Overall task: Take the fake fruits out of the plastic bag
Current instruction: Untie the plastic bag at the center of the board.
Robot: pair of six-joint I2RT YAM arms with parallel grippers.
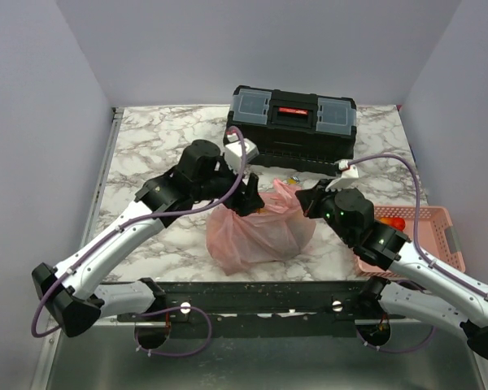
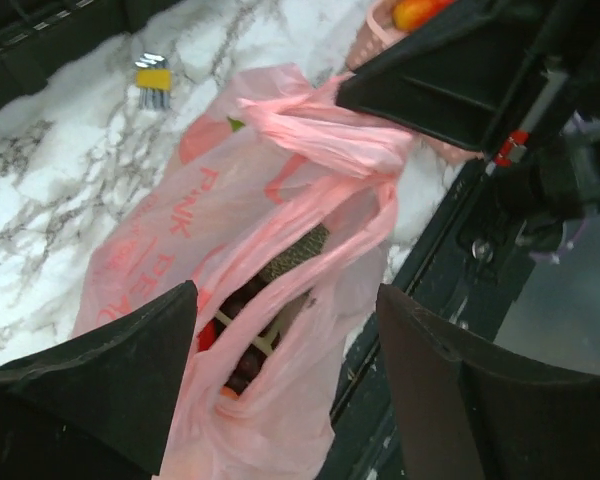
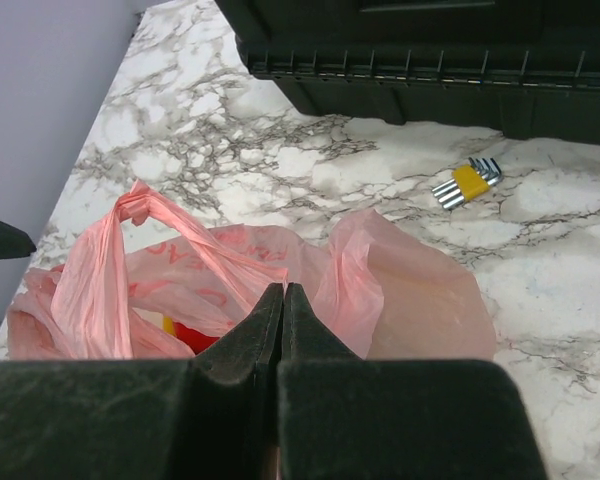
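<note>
The plastic bag (image 1: 260,231), slumped wider than deep at the near middle of the table (image 1: 146,146) with its mouth gaping upward, veils all but dark and red bits of the fake fruits (image 2: 242,345) beneath the left gripper (image 2: 285,300), jaws parted, and the right gripper (image 3: 282,295) pinches its handle.

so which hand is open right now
The left hand: its fingers stand wide apart above the plastic bag, while the right hand is pinched shut on its film.

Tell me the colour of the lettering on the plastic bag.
Reddish pink lettering, darker than the pale pink plastic bag; clearest in the left wrist view.
</note>
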